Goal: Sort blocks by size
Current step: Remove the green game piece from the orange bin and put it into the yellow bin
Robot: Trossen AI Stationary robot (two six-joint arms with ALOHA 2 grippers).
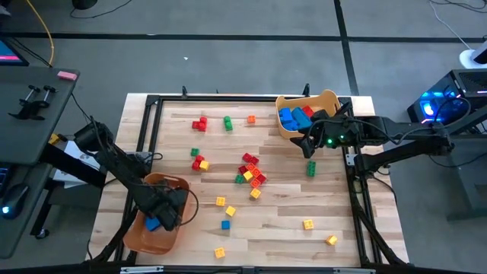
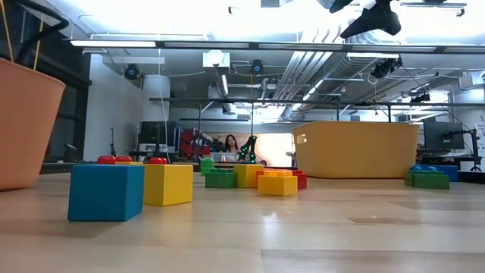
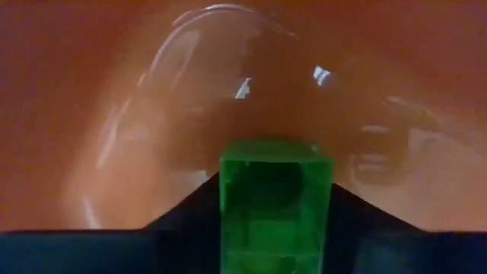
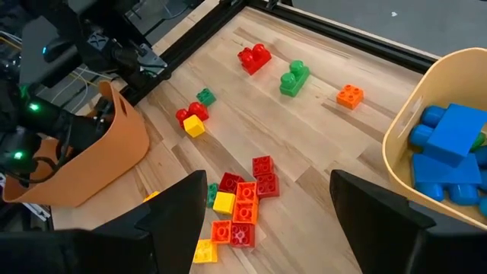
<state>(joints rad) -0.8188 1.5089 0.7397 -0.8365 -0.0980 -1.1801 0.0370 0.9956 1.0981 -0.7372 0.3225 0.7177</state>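
Green block [image 3: 275, 202] clamped in left tool [image 3: 275, 228], low inside near-left orange bin [image 1: 133, 232].
Lift out of bin; right tool [image 4: 262, 205] hangs apart beside far-right bin [image 1: 329, 99]; other blocks [image 1: 249, 173] scattered mid-bench.

The table [image 1: 289, 213] is pale, smooth wood planks. The blocks [image 1: 251, 173] are glossy plastic. The orange bin [image 1: 137, 232] looks shiny inside.

You have small studded blocks [image 1: 249, 173] in red, yellow, orange, green and blue scattered over mid-table, densest in a central cluster. Larger blue and red ones [image 1: 293, 116] lie piled in the pale bin. One small green block [image 3: 275, 204] sits pinched between the left gripper's fingers, inside the orange bin.
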